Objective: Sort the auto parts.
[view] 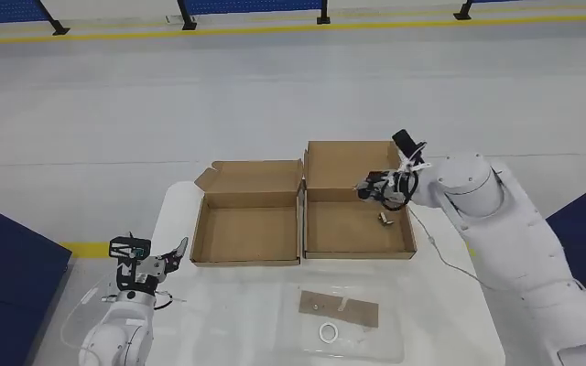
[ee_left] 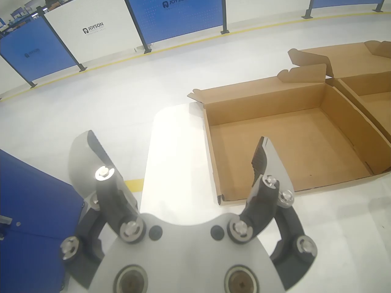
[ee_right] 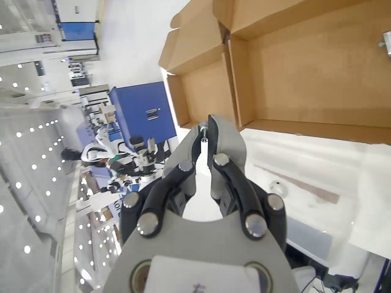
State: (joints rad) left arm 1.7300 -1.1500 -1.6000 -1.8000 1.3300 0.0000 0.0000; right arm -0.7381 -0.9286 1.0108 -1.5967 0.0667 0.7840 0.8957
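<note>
A white table (view: pixel 229 302) on a pale factory floor (view: pixel 275 91) carries two open cardboard boxes side by side, the left box (view: pixel 247 233) touching the right box (view: pixel 348 224). The right claw (ee_right: pixel 205 126) hangs over the right box, clenched on a small bolt (ee_right: pixel 204 134). A small metal piece (view: pixel 385 218) lies on that box's floor, toward its right wall. The left claw (ee_left: pixel 177 137) sits at the table's left edge, spread wide and holding nothing. Near the table's front edge, a clear plastic sheet (view: pixel 366 343) holds a cardboard strip (view: pixel 339 308) and a white ring (view: pixel 328 331). Blue and white partition panels (ee_left: pixel 171 4) line the far side behind a yellow line (view: pixel 275 29).
</note>
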